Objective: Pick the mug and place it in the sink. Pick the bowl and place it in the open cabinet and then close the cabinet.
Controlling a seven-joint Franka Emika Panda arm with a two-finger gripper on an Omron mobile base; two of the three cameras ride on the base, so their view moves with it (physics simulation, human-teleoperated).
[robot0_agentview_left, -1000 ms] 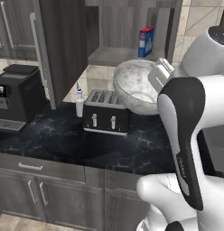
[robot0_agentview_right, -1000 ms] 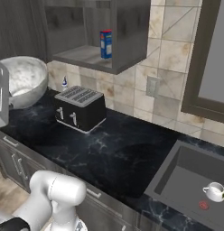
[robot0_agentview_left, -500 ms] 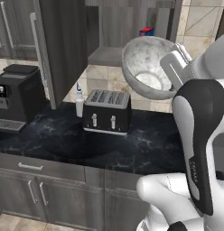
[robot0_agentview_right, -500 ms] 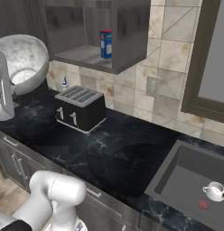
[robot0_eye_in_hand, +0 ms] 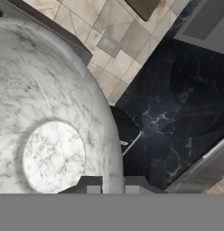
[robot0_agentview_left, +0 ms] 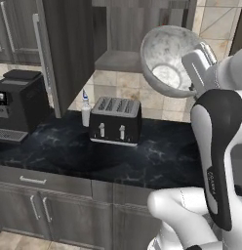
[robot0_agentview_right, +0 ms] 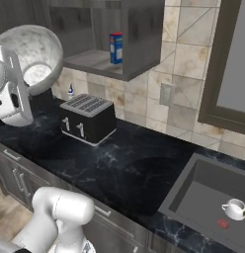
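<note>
The bowl (robot0_agentview_left: 167, 59) is clamped by its rim in the gripper (robot0_eye_in_hand: 113, 186), tilted and held high above the worktop (robot0_agentview_left: 142, 156) and toaster (robot0_agentview_left: 115, 119), level with the open cabinet (robot0_agentview_left: 120, 61) shelf beyond it, apparently ready for placement there.

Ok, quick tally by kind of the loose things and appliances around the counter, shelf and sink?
Bowl: 1
Mug: 1
Toaster: 1
Coffee machine: 1
Small bottle: 1
Blue box: 1
Total: 6
</note>
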